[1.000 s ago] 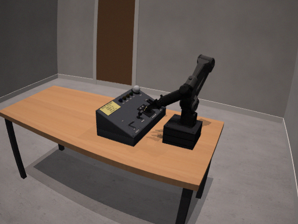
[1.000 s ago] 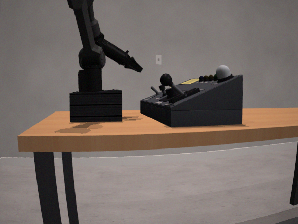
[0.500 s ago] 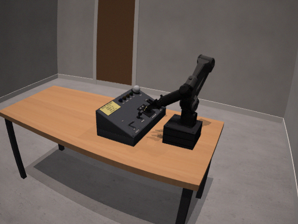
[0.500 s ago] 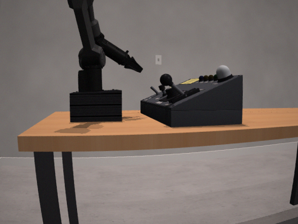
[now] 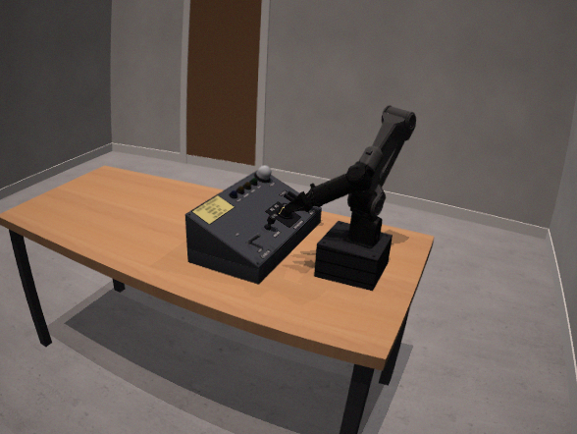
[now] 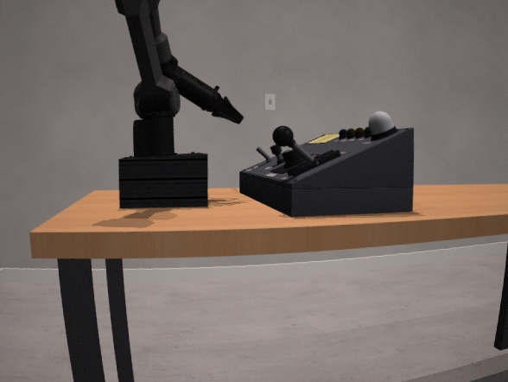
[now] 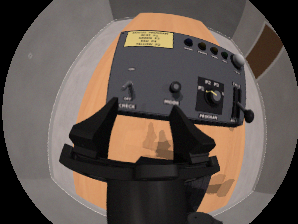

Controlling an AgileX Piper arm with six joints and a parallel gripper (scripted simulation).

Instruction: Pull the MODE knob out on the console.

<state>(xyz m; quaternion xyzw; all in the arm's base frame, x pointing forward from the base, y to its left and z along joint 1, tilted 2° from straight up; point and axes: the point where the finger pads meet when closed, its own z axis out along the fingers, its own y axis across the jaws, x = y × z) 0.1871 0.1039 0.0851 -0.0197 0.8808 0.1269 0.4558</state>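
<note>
The dark console stands on the wooden table, its sloped panel facing my arm. The MODE knob is a small black knob in the panel's lower row, with a label under it; it also shows in the top view and the exterior view. My gripper is open and empty. It hangs in the air above the console's low front edge, apart from every control, with the knob a little right of the gap between the fingers. In the top view the gripper overlaps the panel.
On the panel are a toggle left of the knob, a rotary dial plate to its right, a ball-ended lever, a yellow label, coloured buttons and a white dome. My arm's base block stands beside the console.
</note>
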